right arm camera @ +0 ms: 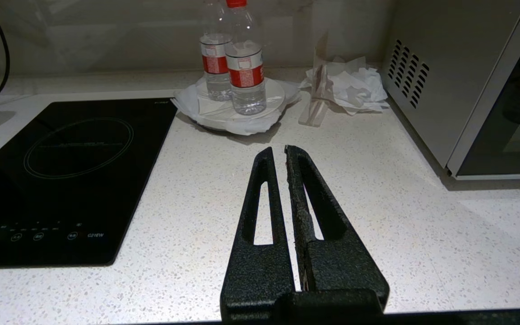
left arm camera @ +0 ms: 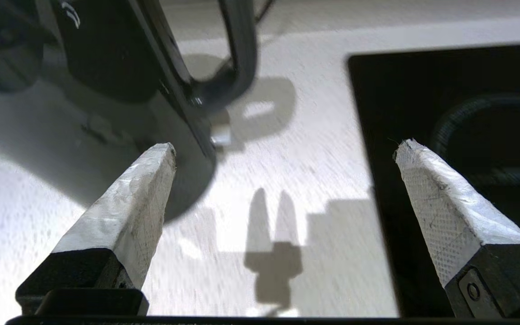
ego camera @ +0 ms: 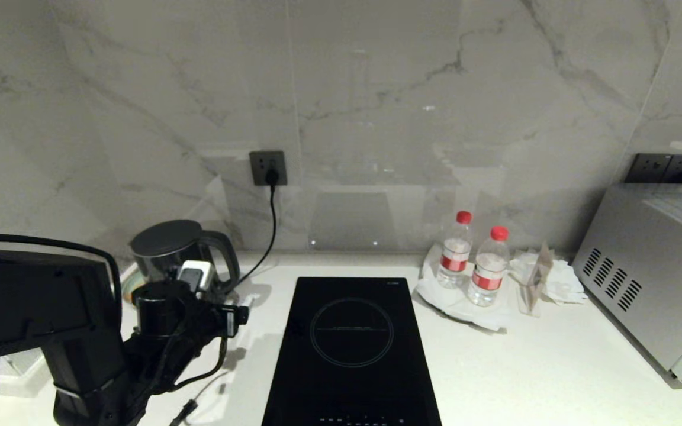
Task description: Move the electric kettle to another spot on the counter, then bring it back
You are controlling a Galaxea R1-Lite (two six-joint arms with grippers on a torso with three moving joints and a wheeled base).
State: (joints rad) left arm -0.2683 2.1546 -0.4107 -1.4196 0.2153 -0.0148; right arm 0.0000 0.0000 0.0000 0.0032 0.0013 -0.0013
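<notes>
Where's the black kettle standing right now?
In the head view the electric kettle stands at the back left of the counter, left of the induction hob, below the wall socket, just behind the left gripper.

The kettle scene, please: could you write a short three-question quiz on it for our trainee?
1. True or false: the left gripper is clamped on the kettle handle.
2. How many bottles stand between the hob and the microwave?
3. The right gripper hangs over: A) the hob, B) the counter, C) the microwave.

Key: 1 false, its jaws stand wide open, short of the handle, gripping nothing. 2 two, both with red caps. 3 B, jaws shut.
</notes>
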